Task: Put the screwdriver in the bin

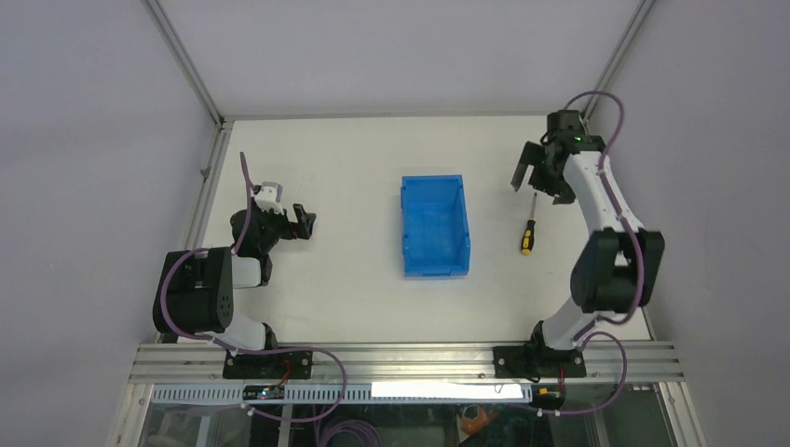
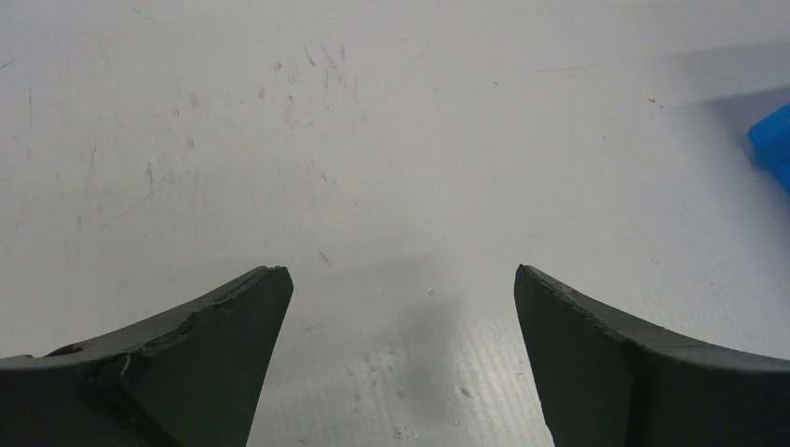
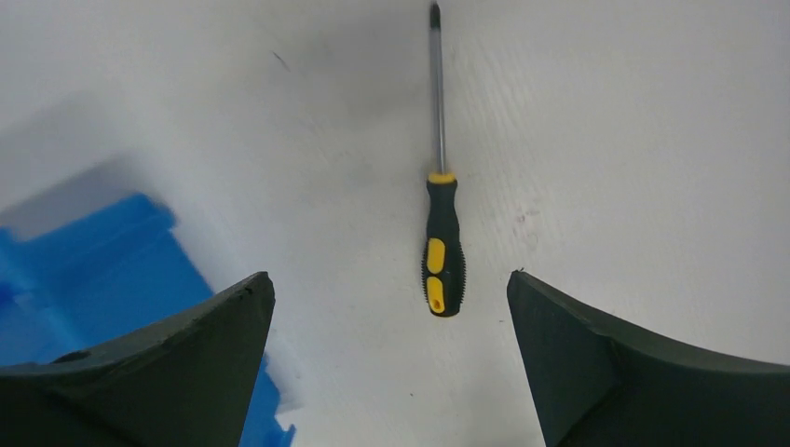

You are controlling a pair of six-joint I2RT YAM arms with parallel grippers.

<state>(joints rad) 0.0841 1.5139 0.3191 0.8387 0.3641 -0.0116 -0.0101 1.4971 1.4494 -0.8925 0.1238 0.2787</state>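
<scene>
The screwdriver (image 1: 528, 230), with a yellow-and-black handle and a thin grey shaft, lies flat on the white table to the right of the blue bin (image 1: 435, 225). The bin is empty and stands mid-table. My right gripper (image 1: 538, 183) is open and empty, hovering over the far end of the screwdriver. In the right wrist view the screwdriver (image 3: 442, 250) lies between and beyond the right gripper's (image 3: 391, 291) open fingers, untouched, and the bin (image 3: 93, 275) is at the left. My left gripper (image 1: 306, 222) is open and empty, left of the bin, over bare table (image 2: 401, 279).
A corner of the blue bin (image 2: 775, 142) shows at the right edge of the left wrist view. Aluminium frame rails (image 1: 200, 200) border the table at the left, and grey walls enclose it at the back and sides.
</scene>
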